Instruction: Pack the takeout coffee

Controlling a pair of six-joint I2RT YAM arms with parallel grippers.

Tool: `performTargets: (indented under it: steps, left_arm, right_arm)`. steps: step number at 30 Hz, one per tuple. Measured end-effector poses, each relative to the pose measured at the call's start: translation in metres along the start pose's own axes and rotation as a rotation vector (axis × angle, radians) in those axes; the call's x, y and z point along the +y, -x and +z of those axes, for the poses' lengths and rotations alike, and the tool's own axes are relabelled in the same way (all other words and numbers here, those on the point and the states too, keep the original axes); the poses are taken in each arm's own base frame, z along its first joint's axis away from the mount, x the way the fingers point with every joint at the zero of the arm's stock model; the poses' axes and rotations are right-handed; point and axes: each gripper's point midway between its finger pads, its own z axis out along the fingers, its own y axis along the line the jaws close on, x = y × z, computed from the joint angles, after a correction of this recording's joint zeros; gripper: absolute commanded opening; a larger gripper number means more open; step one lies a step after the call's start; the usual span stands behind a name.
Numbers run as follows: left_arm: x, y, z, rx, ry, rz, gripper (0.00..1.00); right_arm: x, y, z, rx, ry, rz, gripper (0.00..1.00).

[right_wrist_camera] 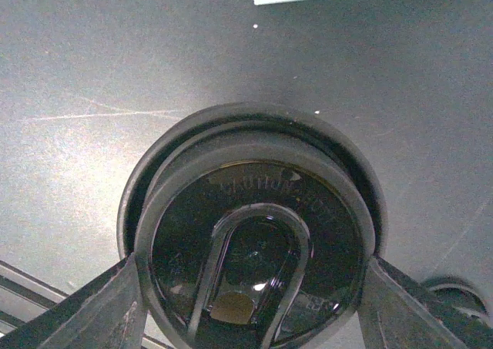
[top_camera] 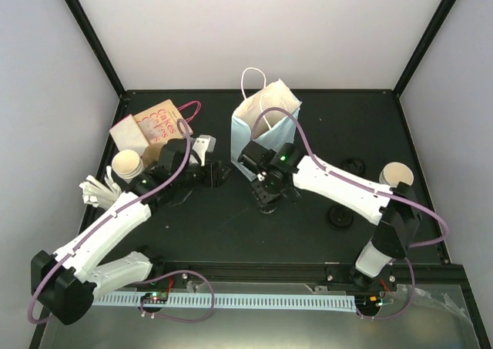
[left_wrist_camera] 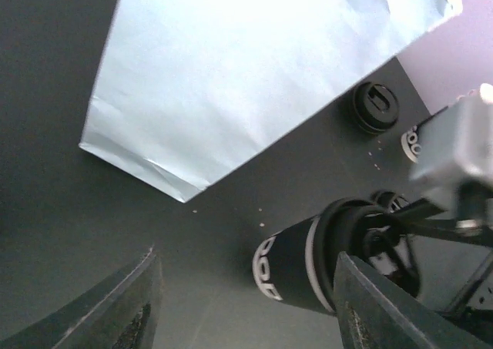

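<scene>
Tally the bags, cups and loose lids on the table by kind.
Paper bags: 2 (light blue bag, brown bag)
Cups: 3 (lidded cup, cup at left, cup at right)
Loose black lids: 2 (far lid, near lid)
Total: 7

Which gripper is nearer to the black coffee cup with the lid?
Right. The right gripper straddles the cup, fingers against its lid; the left gripper stands open on the cup's left side, apart from it.
</scene>
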Motion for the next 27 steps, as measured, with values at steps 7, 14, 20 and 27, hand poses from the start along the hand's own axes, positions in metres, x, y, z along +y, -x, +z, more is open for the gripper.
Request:
performTargets:
  steps: [7, 14, 20, 27]
  left_arm:
    - [0.007, 0.033, -0.017, -0.076, 0.060, 0.044, 0.82]
    - [-0.007, 0.086, -0.038, -0.208, 0.073, 0.100, 0.99]
    - [-0.004, 0.102, -0.032, -0.233, 0.092, 0.110, 0.99]
    - [-0.016, 0.147, -0.008, -0.232, 0.079, 0.182, 0.97]
  right_arm:
    - [-0.015, 0.014, -0.047, -0.112, -0.033, 0.027, 0.60]
    - [-0.034, 0.027, -0.099, -0.245, -0.068, 0.060, 0.61]
    - [-0.062, 0.026, -0.118, -0.286, -0.117, 0.122, 0.61]
    - [-0.112, 0.022, -0.141, -0.355, -0.193, 0.276, 0.61]
